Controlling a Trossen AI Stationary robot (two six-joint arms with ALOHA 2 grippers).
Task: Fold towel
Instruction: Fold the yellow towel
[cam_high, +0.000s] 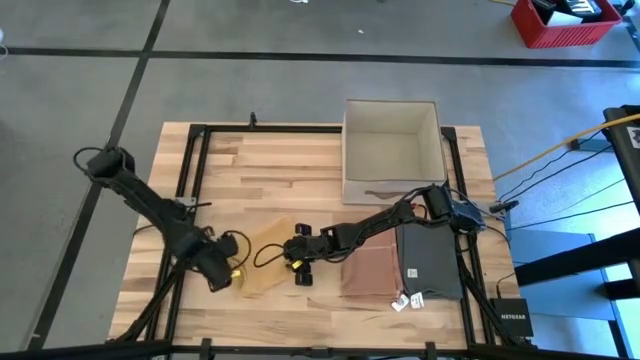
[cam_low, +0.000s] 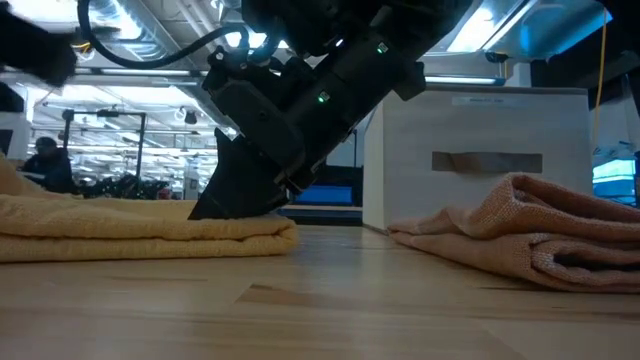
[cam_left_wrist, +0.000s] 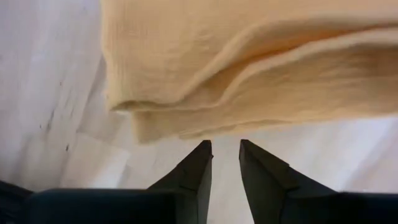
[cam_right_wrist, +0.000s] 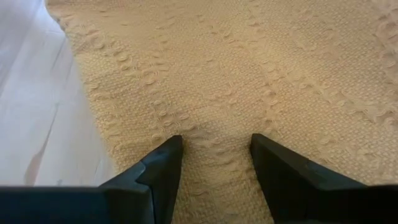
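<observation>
Wrist views — right pincer (cam_right_wrist: 211, 155) open on yellow towel (cam_right_wrist: 249, 74); left pincer (cam_left_wrist: 225, 158) narrowly open, empty.

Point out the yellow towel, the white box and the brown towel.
yellow towel (cam_high: 268, 258): high view, middle of the folded cloth.
white box (cam_high: 392, 185): high view, near wall.
brown towel (cam_high: 370, 270): high view, middle of its top.

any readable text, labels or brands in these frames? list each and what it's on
"NETGEAR": on the small black box on the table at its right edge, high view; small, so only just readable.
White tags beside the dark grey folded cloth: print too small to read.
White box: no text visible on its face.
Yellow towel and pink towel: no labels in view.
Nothing else is readable.
</observation>
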